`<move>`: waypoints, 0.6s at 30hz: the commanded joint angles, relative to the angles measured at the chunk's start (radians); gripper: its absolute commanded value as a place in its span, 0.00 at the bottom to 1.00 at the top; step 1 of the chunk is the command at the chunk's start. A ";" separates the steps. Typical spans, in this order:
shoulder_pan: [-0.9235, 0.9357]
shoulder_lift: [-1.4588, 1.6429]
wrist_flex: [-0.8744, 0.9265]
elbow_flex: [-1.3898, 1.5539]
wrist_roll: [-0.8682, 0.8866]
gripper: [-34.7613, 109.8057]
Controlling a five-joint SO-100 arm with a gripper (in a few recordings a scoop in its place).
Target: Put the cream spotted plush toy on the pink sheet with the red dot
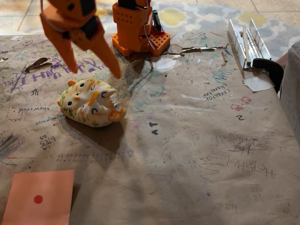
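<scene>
A: Looking at the big things first, what do you see?

B: A big bench (197,154) covered in brown paper with lots of scribbles. At the back stands the orange robot arm's base (138,28).

A: And next?

B: The pink sheet (40,197) lies flat at the near left corner of the bench. It has a little red dot (38,199) close to its middle. Nothing sits on it yet.

A: Where is the toy?

B: The plush toy (91,103) lies on the bench, on the left, well apart from the pink sheet. It is cream with orange, yellow and green spots, and it has rolled onto its side. Its little face points up.

A: What about the tool?

B: The orange tool (93,70) hangs just above the toy. Its two fingers are partly open and hold nothing. One tip is just above the toy's top edge.

A: So what should it do now?

B: I think it has to grab the toy first. It should come straight down with one finger on each side of the round middle. Then squeeze gently, because the toy looks soft and could roll or slip out.

A: And after that?

B: Lift it high enough to clear the bench, then carry it toward the near left corner and set it on the sheet.
</scene>
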 commanded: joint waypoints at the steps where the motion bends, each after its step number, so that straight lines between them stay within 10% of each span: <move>1: 0.011 -0.061 -0.037 -0.006 0.040 0.50; 18: -0.051 -0.212 -0.382 0.031 0.360 0.24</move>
